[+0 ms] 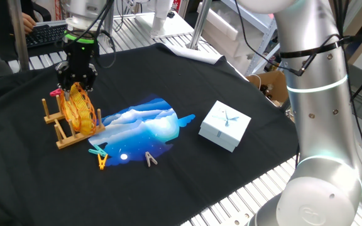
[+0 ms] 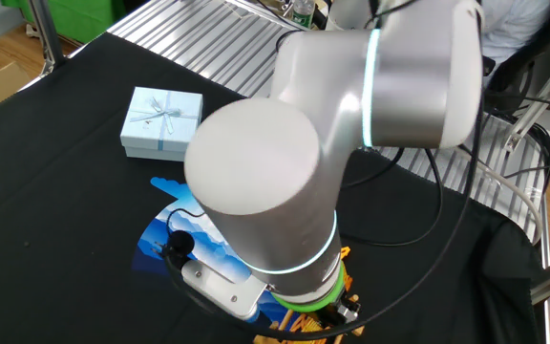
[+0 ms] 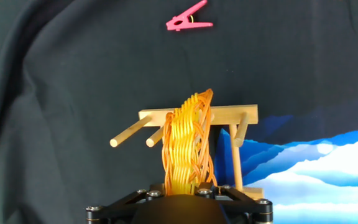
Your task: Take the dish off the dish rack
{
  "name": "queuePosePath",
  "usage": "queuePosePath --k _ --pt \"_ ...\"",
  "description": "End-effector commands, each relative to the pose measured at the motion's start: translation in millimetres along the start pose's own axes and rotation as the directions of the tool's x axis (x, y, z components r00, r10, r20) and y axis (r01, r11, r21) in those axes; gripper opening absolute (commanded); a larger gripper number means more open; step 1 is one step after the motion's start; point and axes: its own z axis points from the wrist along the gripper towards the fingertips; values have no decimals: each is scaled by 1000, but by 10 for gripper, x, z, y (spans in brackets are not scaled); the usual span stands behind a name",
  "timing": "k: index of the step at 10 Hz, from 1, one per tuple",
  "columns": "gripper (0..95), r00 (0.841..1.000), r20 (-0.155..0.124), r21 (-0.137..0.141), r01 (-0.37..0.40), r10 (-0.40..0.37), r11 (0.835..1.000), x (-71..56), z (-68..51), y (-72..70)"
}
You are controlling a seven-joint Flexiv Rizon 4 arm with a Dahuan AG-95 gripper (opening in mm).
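Note:
The yellow-orange mesh dish (image 1: 83,112) stands on edge between the pegs of the light-wood dish rack (image 1: 73,139) at the left of the black cloth. My gripper (image 1: 75,85) comes down at a tilt onto the dish's top rim, with a finger on each side. In the hand view the dish (image 3: 188,143) runs edge-on from the rack's rail (image 3: 160,115) up into the gripper, whose links sit tight against both sides. The fingertips are hidden. The jaws look shut on the dish. In the other fixed view the arm hides almost all of the dish and rack.
A blue-and-white mat (image 1: 146,125) lies right of the rack. A pale blue gift box (image 1: 225,125) sits further right. A pink clothes peg (image 3: 189,23) lies beyond the rack. Yellow and teal pegs (image 1: 99,158) and a grey peg (image 1: 151,159) lie near the mat's front edge.

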Motion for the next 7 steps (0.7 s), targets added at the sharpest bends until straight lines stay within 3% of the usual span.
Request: queuePosePath --k 1,3,5,7 --pt "0 1000 -3 -9 -8 8 1000 31 -61 -11" --pt "0 1000 -9 -21 -18 17 1000 44 -92 -17" --pt "0 999 -15 -59 -39 38 997 47 -98 -18" --pt "0 999 -20 -63 -46 45 997 63 -141 -24"
